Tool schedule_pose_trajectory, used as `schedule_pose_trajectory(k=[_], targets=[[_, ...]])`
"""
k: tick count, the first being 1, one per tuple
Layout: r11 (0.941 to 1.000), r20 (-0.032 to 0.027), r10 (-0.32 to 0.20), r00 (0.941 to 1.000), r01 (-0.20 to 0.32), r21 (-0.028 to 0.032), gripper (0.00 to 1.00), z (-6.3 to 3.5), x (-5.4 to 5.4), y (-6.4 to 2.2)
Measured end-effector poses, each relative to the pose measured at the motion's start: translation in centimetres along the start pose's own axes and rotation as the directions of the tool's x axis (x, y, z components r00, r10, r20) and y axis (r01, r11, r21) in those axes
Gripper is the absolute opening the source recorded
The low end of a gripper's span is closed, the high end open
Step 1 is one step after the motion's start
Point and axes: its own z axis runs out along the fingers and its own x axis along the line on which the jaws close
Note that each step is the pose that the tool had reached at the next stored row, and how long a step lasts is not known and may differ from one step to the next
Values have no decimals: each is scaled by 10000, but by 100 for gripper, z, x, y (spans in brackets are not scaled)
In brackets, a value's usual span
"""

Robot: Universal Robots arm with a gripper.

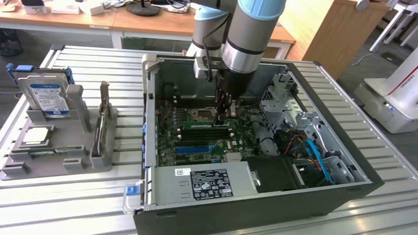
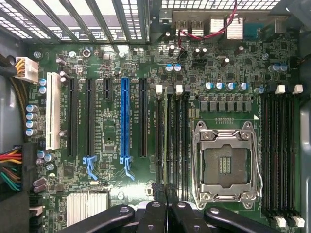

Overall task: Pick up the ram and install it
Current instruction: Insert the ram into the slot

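The ram (image 1: 202, 125) is a slim green strip standing on edge in one of the black memory slots on the motherboard, inside the open computer case (image 1: 339, 161). In the wrist view the ram (image 2: 168, 141) shows edge-on as a thin grey line between the slot's white latches. My gripper (image 1: 222, 119) reaches down into the case over the end of the strip towards the exterior view's right. Its black fingers (image 2: 158, 199) are shut, meeting on the strip's top edge, with the gripper (image 2: 166, 189) right over that slot.
The empty processor socket (image 2: 226, 165) lies right beside the slots. A grey fixture (image 1: 78, 161) at the exterior view's left holds a hard drive (image 1: 46, 95) and a silver processor (image 1: 36, 136). The power supply (image 1: 202, 183), drive cage and blue cables (image 1: 313, 152) crowd the case.
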Motion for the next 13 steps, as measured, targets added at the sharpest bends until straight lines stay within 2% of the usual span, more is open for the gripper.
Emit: schedule_pose_trajectory(k=[13], targets=[[10000, 4, 2, 10000, -2, 8, 12, 45, 2, -1]])
